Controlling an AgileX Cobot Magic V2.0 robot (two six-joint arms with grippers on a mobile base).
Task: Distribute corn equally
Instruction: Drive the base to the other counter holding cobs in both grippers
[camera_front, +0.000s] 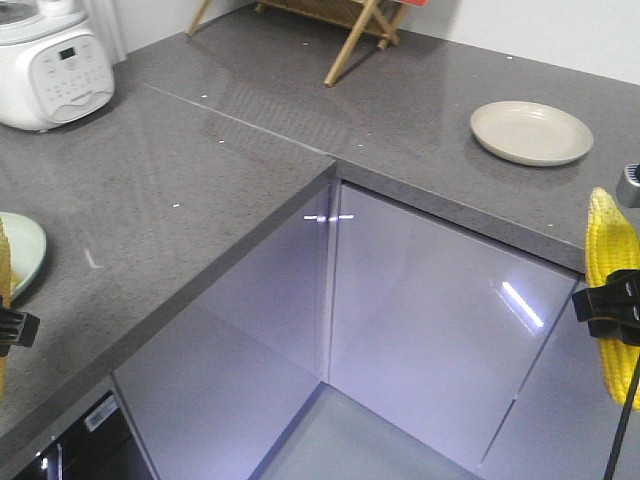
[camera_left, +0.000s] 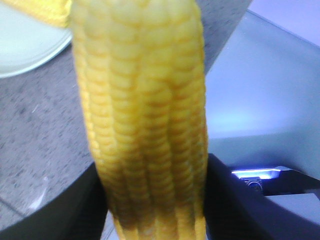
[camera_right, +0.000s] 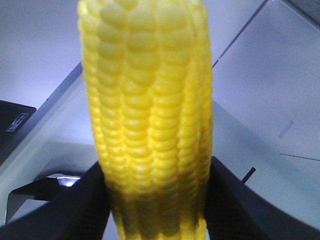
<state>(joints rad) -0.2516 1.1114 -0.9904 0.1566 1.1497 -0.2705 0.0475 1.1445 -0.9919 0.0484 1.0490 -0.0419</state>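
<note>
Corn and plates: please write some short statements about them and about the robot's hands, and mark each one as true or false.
1. The right hand is shut on a corn cob. True.
2. The beige plate holds a cob. False: it is empty.
3. The left hand holds nothing. False: it is shut on a second cob.
4. A white rice cooker stands on the counter. True.
</note>
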